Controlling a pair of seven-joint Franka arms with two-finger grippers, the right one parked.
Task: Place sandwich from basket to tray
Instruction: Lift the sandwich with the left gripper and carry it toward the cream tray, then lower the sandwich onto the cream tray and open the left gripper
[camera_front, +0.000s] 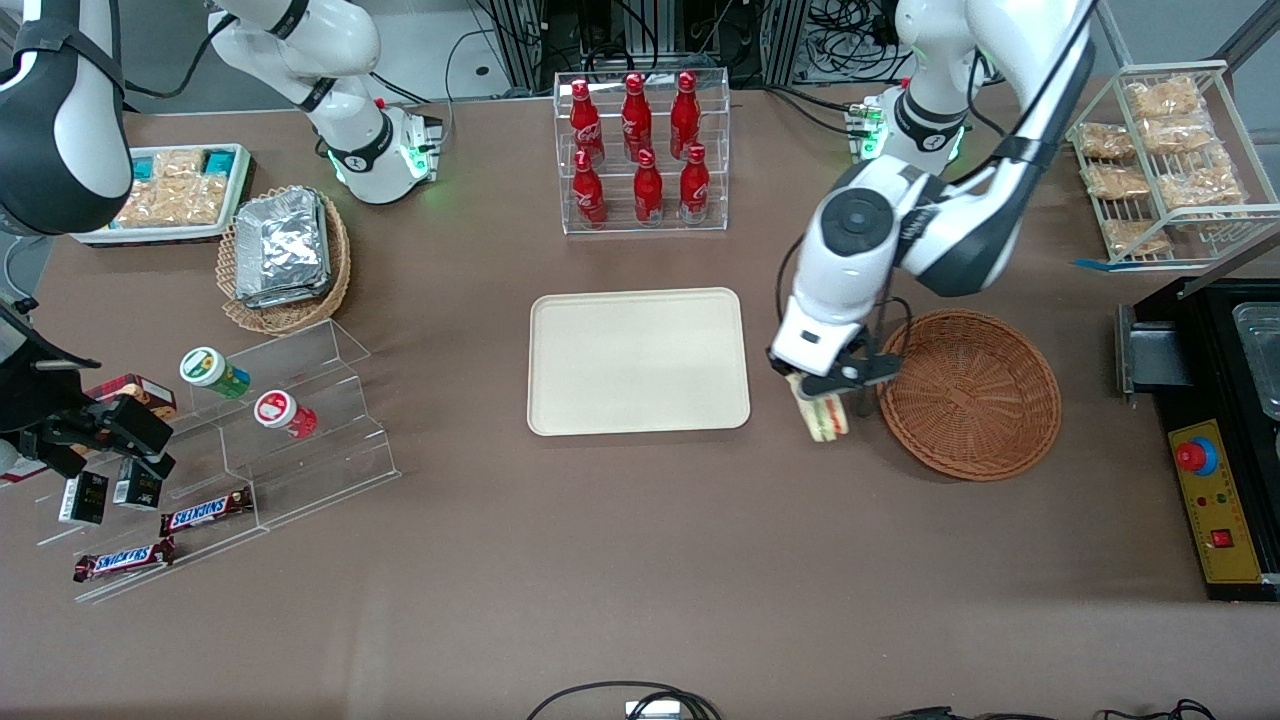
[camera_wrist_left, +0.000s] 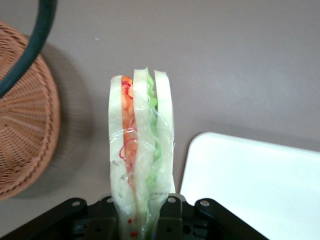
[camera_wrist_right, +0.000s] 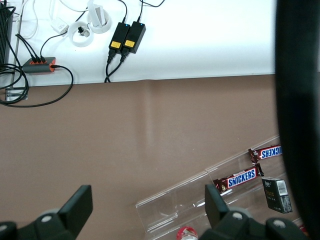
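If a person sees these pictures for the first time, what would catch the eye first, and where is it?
Most likely the sandwich, held by the gripper above bare table between the basket and the tray; the basket holds nothing. The wrist view shows its white bread with orange and green layers under clear wrap. Next, the red bottles in a clear rack, farther from the front camera than the tray.
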